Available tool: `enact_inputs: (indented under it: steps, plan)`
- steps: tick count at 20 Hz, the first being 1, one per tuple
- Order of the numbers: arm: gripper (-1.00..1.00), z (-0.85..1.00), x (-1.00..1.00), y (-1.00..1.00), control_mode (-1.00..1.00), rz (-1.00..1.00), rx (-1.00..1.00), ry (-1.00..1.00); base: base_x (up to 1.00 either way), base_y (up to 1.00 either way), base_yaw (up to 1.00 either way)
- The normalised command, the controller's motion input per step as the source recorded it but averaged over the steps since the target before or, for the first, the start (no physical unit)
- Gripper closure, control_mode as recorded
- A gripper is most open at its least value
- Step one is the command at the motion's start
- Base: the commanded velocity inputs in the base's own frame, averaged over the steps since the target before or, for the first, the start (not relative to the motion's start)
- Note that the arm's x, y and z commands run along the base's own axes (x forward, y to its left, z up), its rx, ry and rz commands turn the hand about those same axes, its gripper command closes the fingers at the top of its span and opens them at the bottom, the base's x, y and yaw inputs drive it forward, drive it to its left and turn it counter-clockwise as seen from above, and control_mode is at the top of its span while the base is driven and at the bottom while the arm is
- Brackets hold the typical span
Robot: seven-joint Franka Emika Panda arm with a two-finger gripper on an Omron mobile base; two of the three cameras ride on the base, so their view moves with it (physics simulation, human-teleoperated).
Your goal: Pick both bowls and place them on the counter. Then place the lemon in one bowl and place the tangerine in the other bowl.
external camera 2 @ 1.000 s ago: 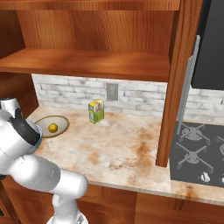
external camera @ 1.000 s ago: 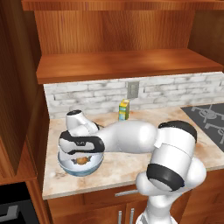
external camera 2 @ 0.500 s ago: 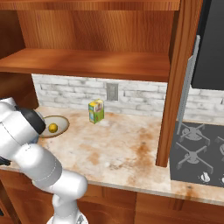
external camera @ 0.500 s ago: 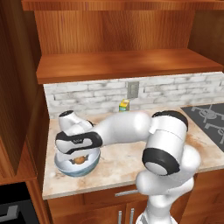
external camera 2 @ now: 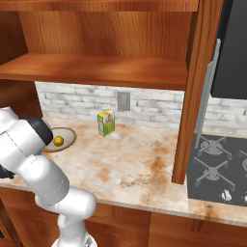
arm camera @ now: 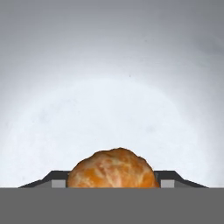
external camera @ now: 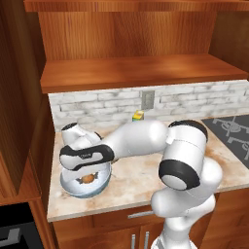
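- Tool [arm camera: 112, 186]: the hand view has the tangerine [arm camera: 112, 168] sitting between the two tips, white bowl floor behind it. The tips flank the fruit on both sides, but I can't tell if the pads are clamping it or just off it.
- Risk 1: you lift before the tips are clear of the fruit. It comes up with the tool, drops and rolls off the desk [external camera: 141, 177] edge, which is near the bowl.
- Risk 2: the tangerine is round, so if one pad is stuck to it, it gets flicked sideways against the bowl wall on release.
- Deep white bowl [external camera: 73, 187]: it sits near the front-left corner of the desk, under the hand. A sideways pull-out could catch the rim and tip or shove it toward the edge. Go straight up.
- Lemon [external camera 2: 58, 141]: it's already in the shallow tan-rimmed bowl [external camera 2: 70, 137], further back on the desk by the brick wall. The arm's forearm runs just beside it, so a wide swing on retreat could knock that bowl.
- Yellow-green carton [external camera 2: 106, 123]: it stands upright near the wall, apart from both bowls. Low risk unless the elbow sweeps right.
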Motion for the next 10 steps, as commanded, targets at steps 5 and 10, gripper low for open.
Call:
enact_inputs:
  steps: [5, 10]
  plan:
    - [-1.00, 0.02, -0.33, -0.29, -1.00, 0.03, 0.00, -0.03, 0.00, 0.00, 0.00]
    - [-1.00, 0.08, -0.18, -0.31, -1.00, 0.02, 0.02, -0.02, 0.00, 0.00, 0.00]
